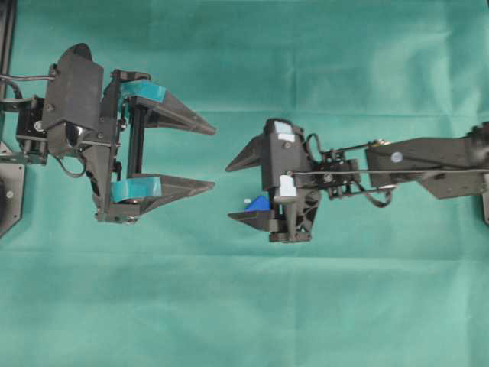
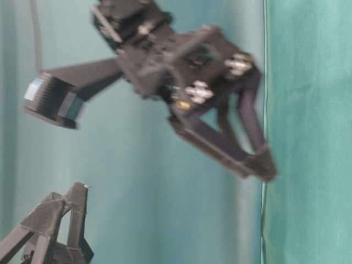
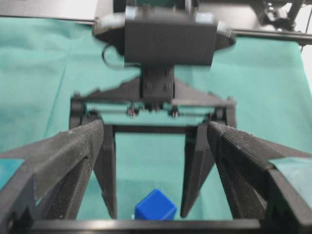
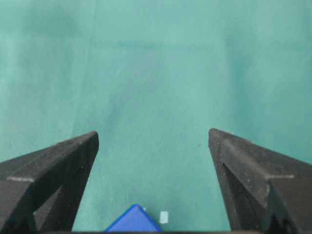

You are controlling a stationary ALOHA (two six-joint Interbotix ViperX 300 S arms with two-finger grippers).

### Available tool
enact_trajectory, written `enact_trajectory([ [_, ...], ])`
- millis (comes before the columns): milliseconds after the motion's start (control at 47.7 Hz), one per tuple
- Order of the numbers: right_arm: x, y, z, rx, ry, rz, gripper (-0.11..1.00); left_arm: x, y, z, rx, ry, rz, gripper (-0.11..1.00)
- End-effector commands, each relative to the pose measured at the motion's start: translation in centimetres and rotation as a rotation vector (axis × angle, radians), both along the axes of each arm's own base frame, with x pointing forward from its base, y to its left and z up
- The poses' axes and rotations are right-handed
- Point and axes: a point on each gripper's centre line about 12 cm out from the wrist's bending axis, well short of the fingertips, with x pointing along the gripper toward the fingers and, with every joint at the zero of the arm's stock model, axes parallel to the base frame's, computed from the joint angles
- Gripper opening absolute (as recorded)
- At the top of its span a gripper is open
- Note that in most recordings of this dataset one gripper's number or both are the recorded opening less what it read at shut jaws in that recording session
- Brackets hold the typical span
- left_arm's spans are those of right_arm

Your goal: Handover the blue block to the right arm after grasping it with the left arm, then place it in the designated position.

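Your green cloth (image 1: 252, 306) covers the whole work surface, creased in faint folds. On it, the left arm (image 1: 72, 99) reaches in from the left of the overhead view; its gripper (image 1: 213, 157) stands with both teal-banded fingers (image 1: 141, 91) spread wide and nothing between them. Facing it from the right, your right arm (image 1: 428, 160) extends toward the middle, white patches on its wrist housing. The right gripper (image 1: 234, 191) has its plain black jaws parted as well, and neither finger presses on anything. The blue block (image 1: 258, 203) lies on the cloth between those parted fingers, close to the gripper's base and free of both; in the right wrist view only its top corner (image 4: 132, 222) shows at the lower edge. Just beside the block you see one tiny white mark (image 4: 164, 217) of the designated position; the other marks cannot be made out.
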Motion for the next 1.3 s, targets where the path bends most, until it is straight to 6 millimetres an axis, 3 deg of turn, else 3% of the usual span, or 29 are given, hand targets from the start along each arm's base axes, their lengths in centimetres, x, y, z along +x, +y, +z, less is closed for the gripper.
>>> enact_trajectory([
  [0, -0.1, -0.1, 3.3, -0.007, -0.061, -0.003, 0.89, 0.0, 0.0, 1.0, -0.001, -0.029, 0.002, 1.00],
  [712, -4.0, -0.7, 12.3, -0.053, -0.164, -0.028, 0.88, 0.0, -0.1, 0.9, 0.001, -0.028, -0.003, 1.00],
  [964, -4.9, -0.8, 13.6, -0.055, -0.198, -0.029, 0.88, -0.1, -0.1, 1.0, -0.001, -0.031, -0.003, 1.00],
  [1278, -5.0, -0.8, 13.7, -0.054, -0.201, -0.029, 0.88, -0.1, -0.1, 1.0, -0.001, -0.031, -0.003, 1.00],
])
